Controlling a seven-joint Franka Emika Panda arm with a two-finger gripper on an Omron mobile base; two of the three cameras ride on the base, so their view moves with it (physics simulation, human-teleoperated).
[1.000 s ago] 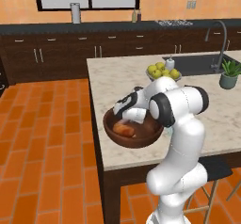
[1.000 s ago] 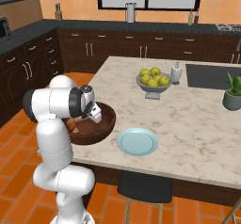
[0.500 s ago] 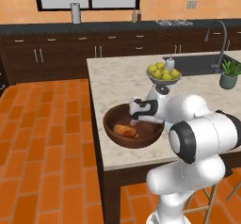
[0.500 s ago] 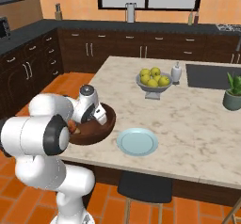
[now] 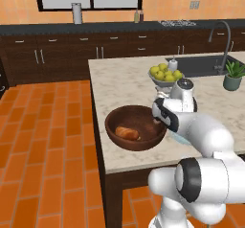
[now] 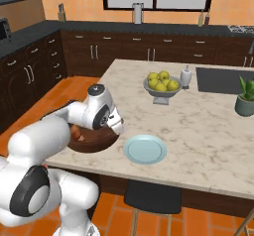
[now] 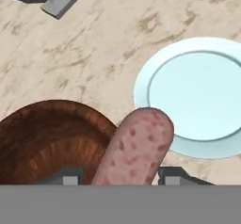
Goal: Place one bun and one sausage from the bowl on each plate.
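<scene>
My gripper point(image 7: 120, 176) is shut on a pinkish-brown sausage point(image 7: 136, 148), which sticks out from between the fingertips. It hangs above the right rim of the dark brown wooden bowl point(image 7: 47, 133), close to the pale blue plate point(image 7: 197, 93). In the left base view the hand point(image 5: 162, 114) sits at the rim of the bowl point(image 5: 115, 136), and a golden bun point(image 5: 127, 133) lies inside. From the right base view the plate point(image 6: 145, 149) lies on the counter just right of the bowl point(image 6: 92, 143), bare, with the gripper point(image 6: 118, 127) between them.
A grey footed bowl of yellow-green fruit point(image 5: 165, 76) stands further back on the marble island, with a small white bottle point(image 6: 186, 76) beside it. A potted plant point(image 5: 233, 76) and a sink point(image 5: 201, 64) are at the far right. The counter's front edge runs just below the bowl.
The hand has risen out of the bowl with the sausage and moved right to the bowl's rim, toward the plate. The jaws closed slightly further.
</scene>
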